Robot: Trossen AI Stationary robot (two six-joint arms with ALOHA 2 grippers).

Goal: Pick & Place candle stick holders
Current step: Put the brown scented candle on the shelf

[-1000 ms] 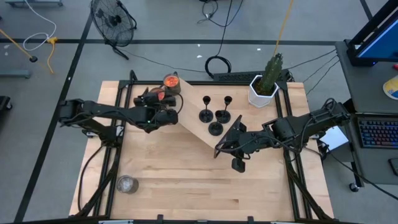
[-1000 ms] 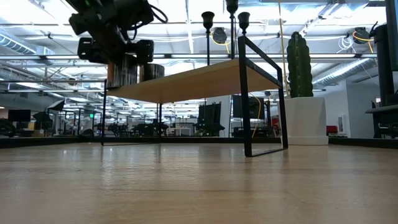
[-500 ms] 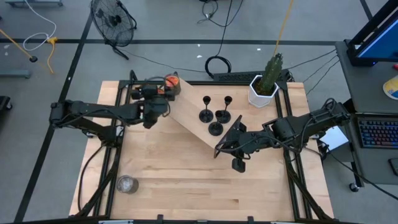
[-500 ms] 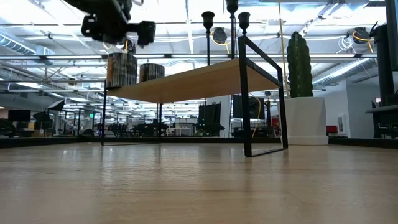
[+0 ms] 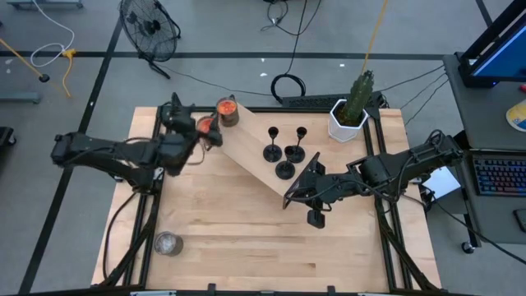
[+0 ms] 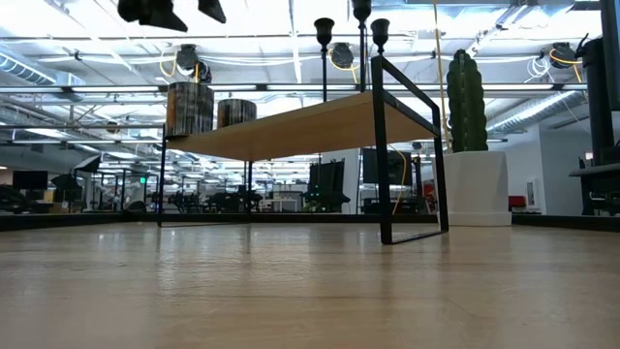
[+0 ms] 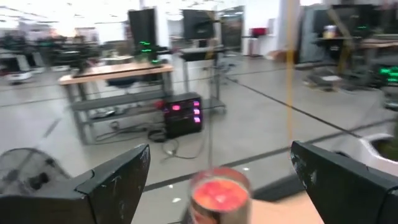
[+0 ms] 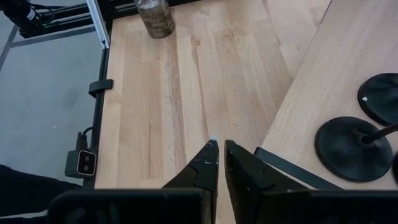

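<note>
Black candle stick holders (image 5: pixel 283 150) are standing in the upper middle of the high view, on a raised wooden shelf (image 5: pixel 246 152). The left end effector (image 5: pixel 179 123), fingers apart, is hovering upper left beside an orange-filled jar (image 5: pixel 227 111); the right end effector (image 5: pixel 289 199), fingers together, is waiting just below the shelf. In the low view, holders are rising top centre. In the right wrist view, round bases are sitting at the right edge. They are looking light, rigid and easy to tip; gripping the thin stem seems best.

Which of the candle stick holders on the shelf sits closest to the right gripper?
The candle stick holder at the shelf's front edge, nearest the shut right gripper; the other two stand behind it, farther back.
</note>
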